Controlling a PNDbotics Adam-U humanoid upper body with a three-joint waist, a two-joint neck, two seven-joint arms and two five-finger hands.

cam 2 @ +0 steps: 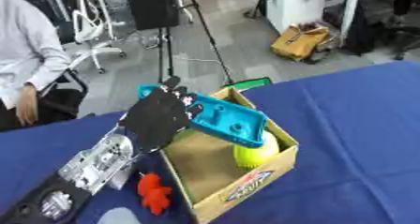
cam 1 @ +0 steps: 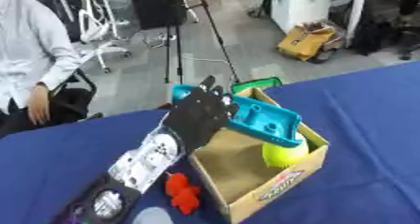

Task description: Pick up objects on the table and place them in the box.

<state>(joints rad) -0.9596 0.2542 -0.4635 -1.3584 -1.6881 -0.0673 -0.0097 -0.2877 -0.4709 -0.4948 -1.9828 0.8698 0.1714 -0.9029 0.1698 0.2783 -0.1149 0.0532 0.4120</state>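
Table: deep blue cloth. Box: tan cardboard, brown inside, red-and-blue logo on front wall. Tray across box top: turquoise. Ball in box: yellow-green, ribbed. Left hand: black; forearm silver and black. Toy beside box: red. Disc at lower edge: pale blue-grey. Strip behind box: green.

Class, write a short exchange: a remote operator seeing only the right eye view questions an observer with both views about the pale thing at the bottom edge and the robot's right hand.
Operator: The pale thing is cut off at my bottom edge. Shape?
Observer: Left eye view cuts it off too: a rounded pale blue disc beside the red object.
Operator: Right hand?
Observer: In neither view; only the left hand shows, gripping the teal tray over the box.
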